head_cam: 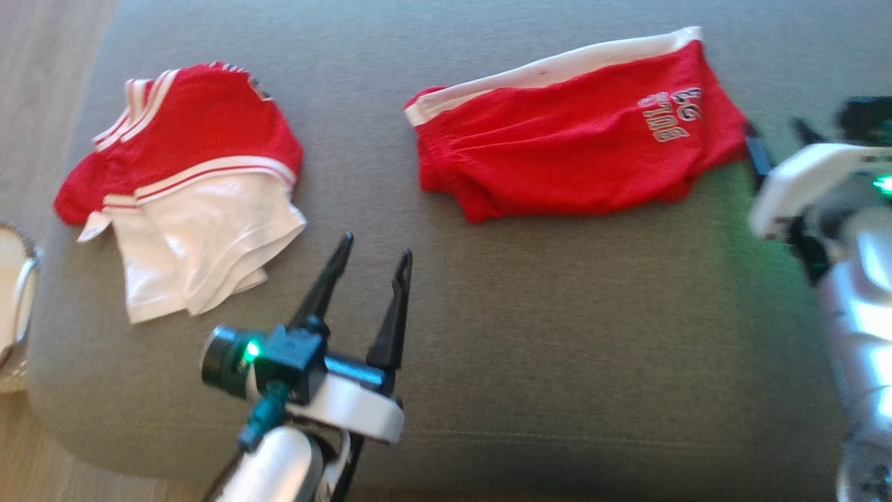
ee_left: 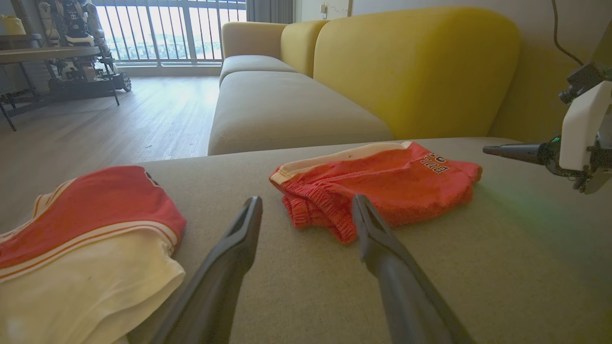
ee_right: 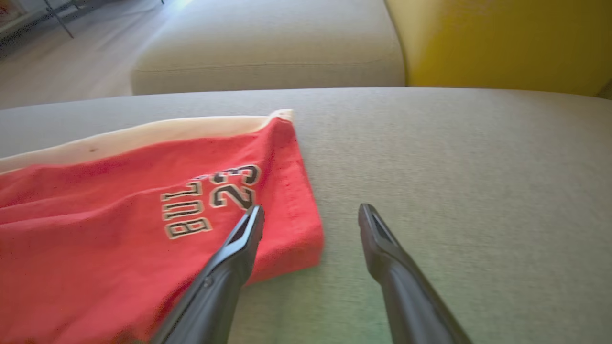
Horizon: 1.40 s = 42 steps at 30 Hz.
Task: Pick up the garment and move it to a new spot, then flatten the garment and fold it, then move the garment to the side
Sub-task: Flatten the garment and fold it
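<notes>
On the cushion (head_cam: 557,314), red shorts (head_cam: 578,132) lie longways left-to-right, ahead-right of the left gripper (head_cam: 375,247). Nearer is the right gripper (ee_right: 311,210), at their end; both spread, empty.

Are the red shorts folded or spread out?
Folded: the red shorts with a white side stripe lie doubled over, layers stacked at the waistband.

Broad grey-green cushion (head_cam: 557,362), flat on top, rounded at the corners. Lying on it, well apart: red shorts (head_cam: 557,153) toward the far right, folded, with a white band along the far edge and lettering near the right end; red-and-white top (head_cam: 188,188) toward the far left, loosely folded, white part nearest, red part behind.
</notes>
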Motion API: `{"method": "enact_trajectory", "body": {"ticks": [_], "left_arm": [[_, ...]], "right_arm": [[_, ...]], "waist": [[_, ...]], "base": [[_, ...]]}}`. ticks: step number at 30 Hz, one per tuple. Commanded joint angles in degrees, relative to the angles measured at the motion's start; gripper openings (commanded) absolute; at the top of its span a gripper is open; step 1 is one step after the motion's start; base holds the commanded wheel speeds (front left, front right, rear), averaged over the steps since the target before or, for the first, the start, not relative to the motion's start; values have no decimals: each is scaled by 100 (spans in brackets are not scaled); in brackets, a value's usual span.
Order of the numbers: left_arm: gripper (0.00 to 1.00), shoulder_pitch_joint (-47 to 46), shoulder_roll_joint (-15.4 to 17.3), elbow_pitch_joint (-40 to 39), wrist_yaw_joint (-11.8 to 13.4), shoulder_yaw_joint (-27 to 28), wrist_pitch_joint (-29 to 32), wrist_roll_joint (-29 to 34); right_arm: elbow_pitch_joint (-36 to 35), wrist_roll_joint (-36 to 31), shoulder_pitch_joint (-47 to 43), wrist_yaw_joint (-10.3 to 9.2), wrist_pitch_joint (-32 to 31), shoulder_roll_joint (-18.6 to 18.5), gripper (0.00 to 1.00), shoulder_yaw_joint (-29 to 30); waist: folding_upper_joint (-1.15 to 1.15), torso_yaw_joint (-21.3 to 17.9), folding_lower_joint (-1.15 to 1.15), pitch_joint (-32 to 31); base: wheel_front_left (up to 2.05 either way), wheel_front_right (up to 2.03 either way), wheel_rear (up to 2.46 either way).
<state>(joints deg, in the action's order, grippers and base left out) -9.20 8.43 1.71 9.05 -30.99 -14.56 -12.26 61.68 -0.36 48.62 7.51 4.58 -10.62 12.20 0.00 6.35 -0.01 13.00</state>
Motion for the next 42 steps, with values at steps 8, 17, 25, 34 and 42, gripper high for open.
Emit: {"method": "enact_trajectory", "body": {"ticks": [8,17,25,34,42], "left_arm": [[100,199,-203,-349,-174,133,-43,333],[100,48,-383,-384,-397,295,-43,562],[100,2,-432,-386,-444,466,-43,709],[100,90,-463,-325,-403,687,-43,774],[100,280,-481,-358,-398,900,-43,744]], "right_arm": [[123,-441,354,-2,-420,-353,100,512],[308,-1280,572,-2,-726,-396,100,1389],[248,-2046,648,-2,-1000,-97,22,2080],[245,-2438,641,-2,-630,216,0,2405],[271,-2680,964,-2,-338,53,0,1978]], "waist": [[0,514,1,264],[0,786,1,500],[0,758,1,623],[0,388,1,360],[0,-251,1,151]], "base": [[0,0,0],[0,0,0],[0,0,0],[0,0,0],[0,0,0]]}}
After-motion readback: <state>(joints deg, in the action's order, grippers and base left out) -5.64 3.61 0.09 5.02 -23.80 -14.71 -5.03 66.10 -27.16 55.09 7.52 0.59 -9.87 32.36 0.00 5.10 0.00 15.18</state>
